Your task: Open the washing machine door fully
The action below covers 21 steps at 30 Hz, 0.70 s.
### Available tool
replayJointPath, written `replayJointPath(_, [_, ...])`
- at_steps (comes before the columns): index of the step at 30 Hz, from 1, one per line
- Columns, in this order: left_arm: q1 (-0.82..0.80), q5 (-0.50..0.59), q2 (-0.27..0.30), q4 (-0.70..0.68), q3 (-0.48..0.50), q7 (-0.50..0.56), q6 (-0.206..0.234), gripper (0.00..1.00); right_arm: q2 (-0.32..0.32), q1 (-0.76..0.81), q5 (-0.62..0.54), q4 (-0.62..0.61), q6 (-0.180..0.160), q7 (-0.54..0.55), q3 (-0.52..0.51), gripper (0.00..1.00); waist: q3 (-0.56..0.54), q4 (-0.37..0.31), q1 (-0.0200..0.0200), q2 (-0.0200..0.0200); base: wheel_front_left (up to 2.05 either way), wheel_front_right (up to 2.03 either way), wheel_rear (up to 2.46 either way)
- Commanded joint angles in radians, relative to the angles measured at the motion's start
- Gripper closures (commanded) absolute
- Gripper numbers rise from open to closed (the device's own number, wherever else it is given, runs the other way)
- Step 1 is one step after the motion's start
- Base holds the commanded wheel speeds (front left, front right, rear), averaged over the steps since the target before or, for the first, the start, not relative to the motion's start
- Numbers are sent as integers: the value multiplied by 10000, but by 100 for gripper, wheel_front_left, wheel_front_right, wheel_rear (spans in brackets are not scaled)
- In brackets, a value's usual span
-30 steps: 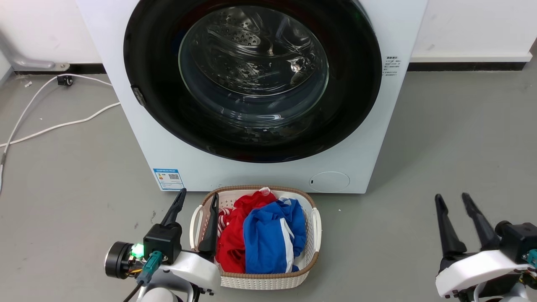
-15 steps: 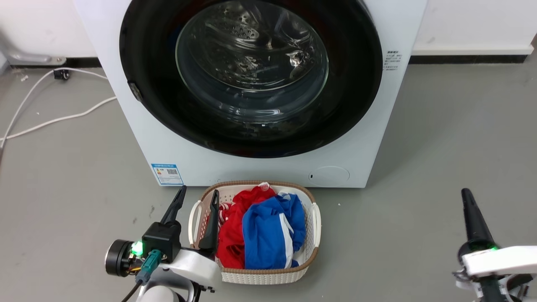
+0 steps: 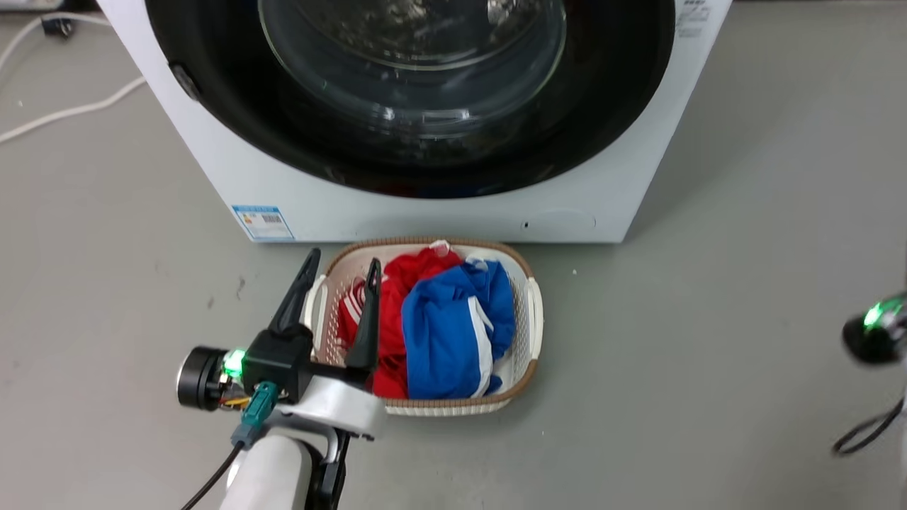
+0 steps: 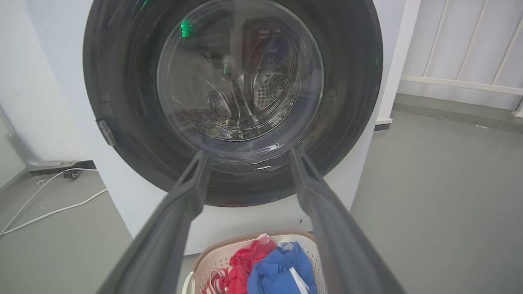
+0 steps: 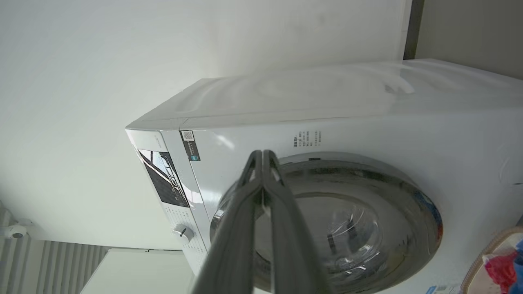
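The left gripper (image 3: 342, 257) is spread wide and empty. Its two fingers hang above the near-left rim of the laundry basket (image 3: 533, 319) and aim at the lower half of the washing machine door (image 3: 234, 106). The right gripper (image 5: 261, 153) has its fingers pressed together on nothing, pointing toward the machine's upper front, where a control knob (image 5: 182, 232) sits.

The door is closed, flush in the white washing machine (image 3: 319, 212). A small grey tab (image 3: 186, 80) on its left edge looks to me like the place to pull. The trouble I'd expect is this: the black face is glossy and curved, so fingers landing off that tab would likely skate and pull nothing. The closed right fingers could jab the knob or panel if they go in high. The basket also sits right at the machine's foot, so a low reach might snag its rim or the clothes (image 3: 453, 326), or shove it along.
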Motion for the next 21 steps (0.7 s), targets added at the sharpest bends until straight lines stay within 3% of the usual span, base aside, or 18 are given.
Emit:
replayJointPath(1, [-245, 89, 1, -99, -19, -27, -24, 0, -283, -599, 418, 336, 3, 319, -34, 100, 510, -3, -1, 0, 0, 0, 0])
replayJointPath(4, [-477, 214, -12, -216, -77, -27, -51, 0, -1017, -1835, 935, 1352, 3, 888, 234, 100, 938, 59, -1, 0, 0, 0, 0])
replayJointPath(10, [-1104, 364, -37, -478, -202, -27, -57, 0, -2420, -4448, 834, 3333, 4, 2078, 1784, 100, 1764, 256, -1, 0, 0, 0, 0])
replayJointPath(14, [-1411, 464, -54, -687, -382, -27, -28, 0, -2858, -6031, 462, 4251, 4, 3029, 3033, 100, 2222, 362, -1, 0, 0, 0, 0])
replayJointPath(21, [-1797, 455, -82, -951, -648, -27, 73, 0, -2870, -8264, -313, 5274, 4, 3734, 4472, 100, 2900, 586, -1, 0, 0, 0, 0])
